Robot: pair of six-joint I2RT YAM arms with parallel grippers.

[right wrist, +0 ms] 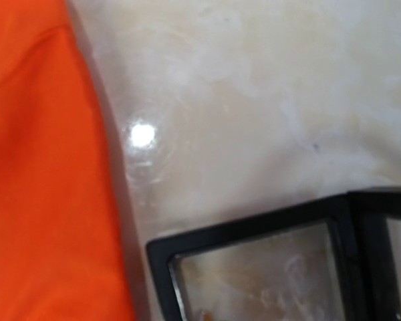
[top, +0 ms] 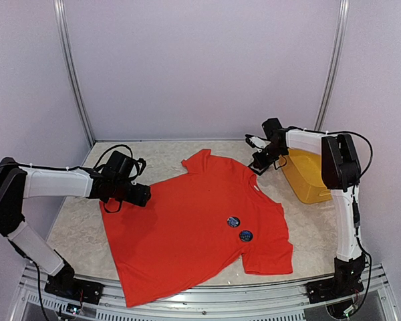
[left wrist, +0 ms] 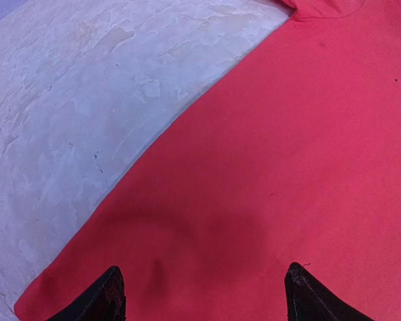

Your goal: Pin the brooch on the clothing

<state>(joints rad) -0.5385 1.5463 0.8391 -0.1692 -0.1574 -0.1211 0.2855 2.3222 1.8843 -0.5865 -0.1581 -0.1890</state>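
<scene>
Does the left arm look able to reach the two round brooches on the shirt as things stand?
Probably yes. The left pincer hangs open over the shirt's edge, and only flat, bare fabric lies between it and the brooches; nothing stands in the way.

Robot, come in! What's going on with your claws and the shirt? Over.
Left claw open, over shirt. Right claw shut, near yellow basket. Shirt flat, two badges on it.
</scene>
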